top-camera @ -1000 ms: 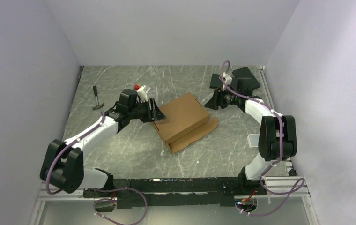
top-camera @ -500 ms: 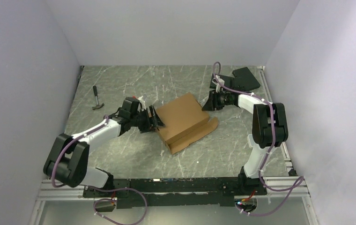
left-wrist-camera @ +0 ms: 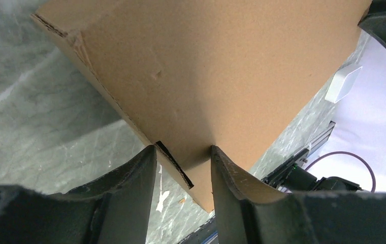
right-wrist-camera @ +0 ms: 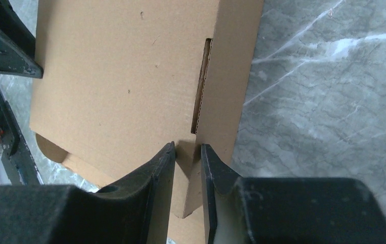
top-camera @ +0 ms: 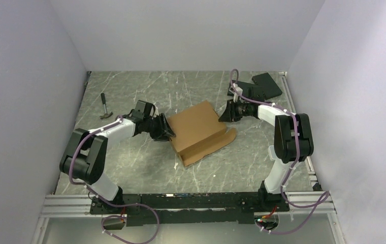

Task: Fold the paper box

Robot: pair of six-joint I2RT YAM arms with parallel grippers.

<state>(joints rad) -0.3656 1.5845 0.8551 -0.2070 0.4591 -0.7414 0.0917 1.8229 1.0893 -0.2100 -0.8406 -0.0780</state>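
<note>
The paper box (top-camera: 198, 129) is a shallow brown cardboard mailer lying askew mid-table, with a flap sticking out along its near side. My left gripper (top-camera: 166, 130) is low at the box's left edge. In the left wrist view its fingers (left-wrist-camera: 142, 175) are apart and straddle a corner of the box (left-wrist-camera: 206, 66), with a cardboard edge between them. My right gripper (top-camera: 224, 113) is at the box's far right corner. In the right wrist view its jaws are almost closed, with a flap corner of the box (right-wrist-camera: 130, 76) between them.
A hammer (top-camera: 104, 107) lies at the far left. Black flat slabs (top-camera: 264, 84) lie at the far right corner. A small grey tray (top-camera: 274, 151) sits by the right arm's base and also shows in the left wrist view (left-wrist-camera: 344, 83). White walls enclose the table.
My left gripper has dropped against the box's left edge. My right gripper has lowered onto the box's far right corner. The box has shifted slightly.
</note>
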